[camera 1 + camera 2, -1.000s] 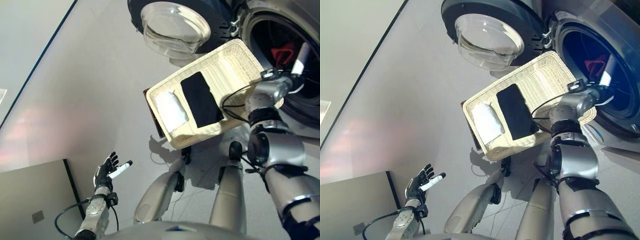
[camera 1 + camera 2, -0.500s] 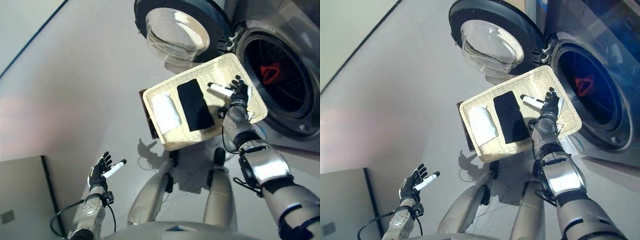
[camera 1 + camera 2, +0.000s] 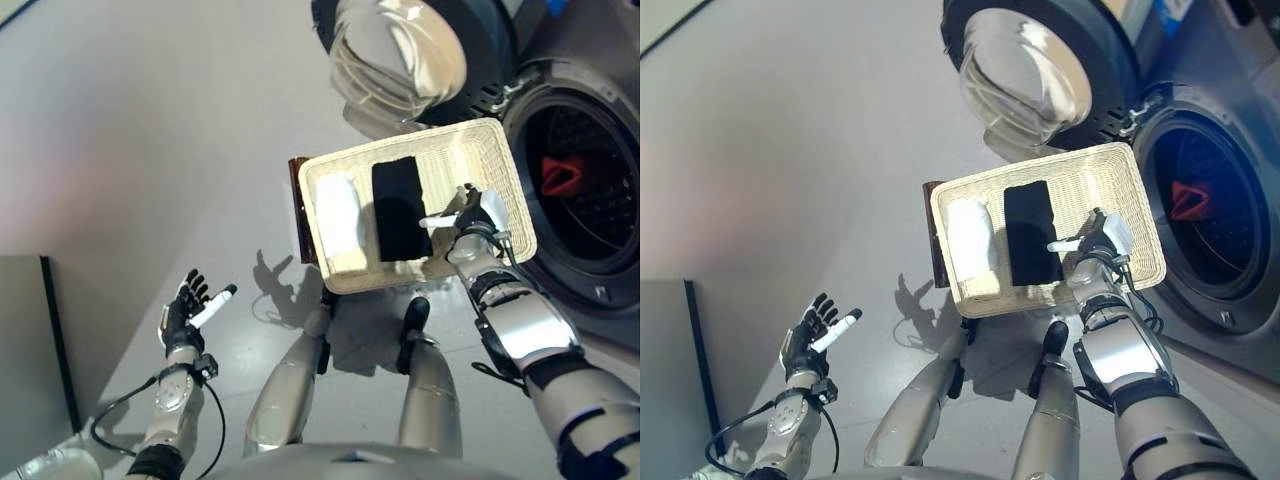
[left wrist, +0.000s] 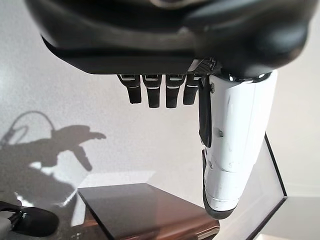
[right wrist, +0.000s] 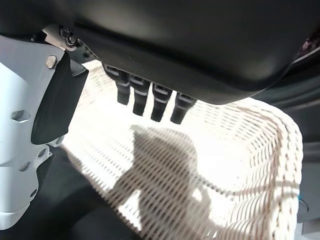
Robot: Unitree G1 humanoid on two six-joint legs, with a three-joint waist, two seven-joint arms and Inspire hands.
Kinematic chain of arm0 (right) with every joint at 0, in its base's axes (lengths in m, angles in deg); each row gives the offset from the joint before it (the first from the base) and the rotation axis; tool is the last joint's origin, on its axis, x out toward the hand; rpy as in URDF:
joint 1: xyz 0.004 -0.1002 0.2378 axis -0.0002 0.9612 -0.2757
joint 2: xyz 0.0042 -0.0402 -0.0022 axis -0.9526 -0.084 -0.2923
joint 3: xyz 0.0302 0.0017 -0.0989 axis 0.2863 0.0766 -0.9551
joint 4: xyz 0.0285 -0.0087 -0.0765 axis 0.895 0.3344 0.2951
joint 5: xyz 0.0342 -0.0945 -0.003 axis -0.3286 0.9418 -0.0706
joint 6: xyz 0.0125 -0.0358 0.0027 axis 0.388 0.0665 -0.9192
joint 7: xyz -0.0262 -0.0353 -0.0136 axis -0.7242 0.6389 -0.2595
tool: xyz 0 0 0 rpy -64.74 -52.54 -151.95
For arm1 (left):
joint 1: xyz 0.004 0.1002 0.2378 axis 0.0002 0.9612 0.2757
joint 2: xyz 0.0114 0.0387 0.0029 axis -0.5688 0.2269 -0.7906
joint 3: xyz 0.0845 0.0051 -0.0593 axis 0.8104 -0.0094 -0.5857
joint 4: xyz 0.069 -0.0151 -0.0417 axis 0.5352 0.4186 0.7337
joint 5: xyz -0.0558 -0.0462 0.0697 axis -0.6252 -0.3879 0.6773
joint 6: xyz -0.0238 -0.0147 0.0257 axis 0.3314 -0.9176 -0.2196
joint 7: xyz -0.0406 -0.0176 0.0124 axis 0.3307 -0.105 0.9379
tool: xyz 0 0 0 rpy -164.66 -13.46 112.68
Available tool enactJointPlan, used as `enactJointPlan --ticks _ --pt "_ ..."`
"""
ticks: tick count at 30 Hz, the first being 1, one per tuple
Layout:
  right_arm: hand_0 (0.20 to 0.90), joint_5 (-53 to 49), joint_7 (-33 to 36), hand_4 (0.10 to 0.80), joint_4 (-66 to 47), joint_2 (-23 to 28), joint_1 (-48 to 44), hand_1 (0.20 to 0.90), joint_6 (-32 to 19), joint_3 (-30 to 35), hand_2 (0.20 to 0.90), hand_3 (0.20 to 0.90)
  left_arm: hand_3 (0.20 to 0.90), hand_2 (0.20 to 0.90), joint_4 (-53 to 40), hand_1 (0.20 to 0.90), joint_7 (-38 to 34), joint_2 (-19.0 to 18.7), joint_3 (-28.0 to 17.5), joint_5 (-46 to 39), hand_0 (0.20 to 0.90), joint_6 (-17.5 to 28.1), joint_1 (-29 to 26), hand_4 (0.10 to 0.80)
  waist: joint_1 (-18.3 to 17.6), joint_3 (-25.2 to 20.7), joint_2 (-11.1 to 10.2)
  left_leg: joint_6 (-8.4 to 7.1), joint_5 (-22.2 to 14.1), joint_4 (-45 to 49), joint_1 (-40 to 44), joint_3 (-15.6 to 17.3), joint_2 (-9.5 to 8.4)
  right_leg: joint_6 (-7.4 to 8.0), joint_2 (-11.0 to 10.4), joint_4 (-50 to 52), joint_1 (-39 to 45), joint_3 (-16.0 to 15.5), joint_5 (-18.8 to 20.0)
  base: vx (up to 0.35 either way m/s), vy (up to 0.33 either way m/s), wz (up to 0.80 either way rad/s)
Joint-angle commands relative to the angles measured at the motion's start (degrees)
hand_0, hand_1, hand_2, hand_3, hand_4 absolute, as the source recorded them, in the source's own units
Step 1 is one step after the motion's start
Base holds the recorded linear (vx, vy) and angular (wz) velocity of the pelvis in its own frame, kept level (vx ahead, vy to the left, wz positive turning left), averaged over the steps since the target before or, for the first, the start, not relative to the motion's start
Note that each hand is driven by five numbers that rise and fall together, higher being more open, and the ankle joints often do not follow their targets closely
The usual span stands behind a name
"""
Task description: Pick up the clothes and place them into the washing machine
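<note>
The clothes lay in a white woven basket [image 3: 505, 165] that stood on a brown stand just in front of the open washing machine [image 3: 590, 200]: a black folded garment [image 3: 398, 208] in the middle of the basket and a white folded garment [image 3: 338, 208] to its left, side by side and perhaps touching along their edges. Both were judged to be light, soft and limp, liable to unfold and trail once lifted, so the better hold would be a gathering pinch through the middle of the fold, taking several layers at once, rather than a grip on a single edge or corner. The black garment appeared as a flat, matte, elongated rectangle; the white one was plumper and rounded, like a loosely rolled piece. A red item [image 3: 562, 175] was visible inside the drum, and the round glass door [image 3: 400, 55] stood swung open at the far side. The right hand [image 3: 468, 218] hovered over the right part of the basket, just beside the black garment's right edge, its fingers [image 5: 150, 97] straight and relaxed and its white-covered thumb extended toward the cloth, holding nothing. The left hand [image 3: 190, 310] was held well apart over the bare floor at the near left, fingers spread and empty.
</note>
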Motion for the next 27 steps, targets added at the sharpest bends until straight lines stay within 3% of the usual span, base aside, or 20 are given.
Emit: enactJointPlan --ticks 1,13,15,16,23,24,26,27 --pt "0.900 0.3 3.5 0.800 -1.9 0.8 -5.8 0.900 -1.0 0.0 0.900 0.900 0.900 0.900 -3.6 0.900 -2.7 -7.4 -5.6 0.1 0.900 5.3 -2.0 0.800 2.7 2.9 -2.6 -2.18 -5.8 4.0 -0.4 2.2 -2.38 2.15 -1.4 -16.0 8.1 0.7 8.6 0.032 0.023 0.15" --pt "0.900 -0.2 3.3 0.800 0.1 0.4 -7.4 0.900 0.3 1.1 0.900 0.900 0.900 0.900 -5.3 0.900 -3.7 -8.4 -3.6 1.1 0.900 5.5 -5.2 0.800 6.5 5.4 -3.3 -2.10 -7.3 8.6 -5.2 -0.4 -4.98 2.46 -3.3 -12.2 6.7 -2.3 6.4 0.032 0.001 0.23" --pt "0.900 0.8 3.2 0.800 1.3 0.9 -8.0 0.900 1.5 1.0 0.900 0.900 0.900 0.900 -5.0 0.900 -3.8 -8.8 -3.5 0.9 0.900 5.4 -6.1 0.800 7.4 6.2 -2.8 -2.11 -7.6 9.9 -7.2 -0.8 -5.46 2.37 -3.6 -10.2 4.9 -2.7 5.5 0.038 -0.047 0.32" --pt "0.900 2.0 3.2 0.800 2.6 1.4 -8.4 0.900 3.0 0.9 0.900 0.900 0.900 0.900 -6.6 0.900 -3.9 -9.0 -3.2 0.8 0.900 5.2 -6.4 0.800 8.1 6.6 -2.5 -2.30 -9.7 10.6 -8.0 -1.1 -5.66 2.56 -3.6 -8.7 3.8 -2.6 3.2 0.085 -0.061 0.39" --pt "0.900 7.6 3.8 0.800 4.8 4.4 -10.9 0.900 7.4 -0.3 0.900 0.900 0.900 0.900 -11.4 0.900 -4.1 -8.5 -2.5 1.1 0.900 4.0 -4.6 0.800 9.9 9.4 0.1 -2.08 -9.7 12.7 -13.5 -1.2 -6.95 2.30 -4.3 -4.8 -2.0 -2.8 1.7 -0.031 0.013 0.25" --pt "0.516 8.0 4.1 0.525 4.3 4.9 -11.8 0.516 7.4 -0.6 0.516 0.516 0.900 0.900 -10.7 0.900 -4.5 -8.2 -2.3 1.6 0.900 3.8 -4.4 0.800 9.7 10.2 0.5 -1.93 -9.9 13.3 -14.6 -0.9 -6.96 2.29 -4.3 -3.8 -3.8 -2.4 1.7 -0.048 0.063 0.01" --pt "0.227 8.3 4.3 0.320 4.0 5.1 -12.2 0.227 7.2 -0.9 0.227 0.227 0.900 0.900 -10.2 0.900 -4.8 -8.0 -2.2 1.9 0.900 3.8 -4.6 0.800 9.5 10.6 0.6 -1.85 -10.0 14.0 -15.5 -0.7 -7.03 2.31 -4.3 -2.8 -5.1 -1.9 1.5 -0.045 0.053 -0.06" --pt "0.200 8.4 4.6 0.300 3.8 5.2 -12.4 0.200 7.1 -1.0 0.200 0.200 0.900 0.900 -9.7 0.900 -5.1 -7.9 -2.1 2.1 0.900 3.7 -4.6 0.800 9.3 10.9 0.7 -1.76 -10.2 14.8 -16.3 -0.5 -7.05 2.30 -4.4 -1.9 -6.0 -1.5 1.3 -0.060 0.071 -0.10"
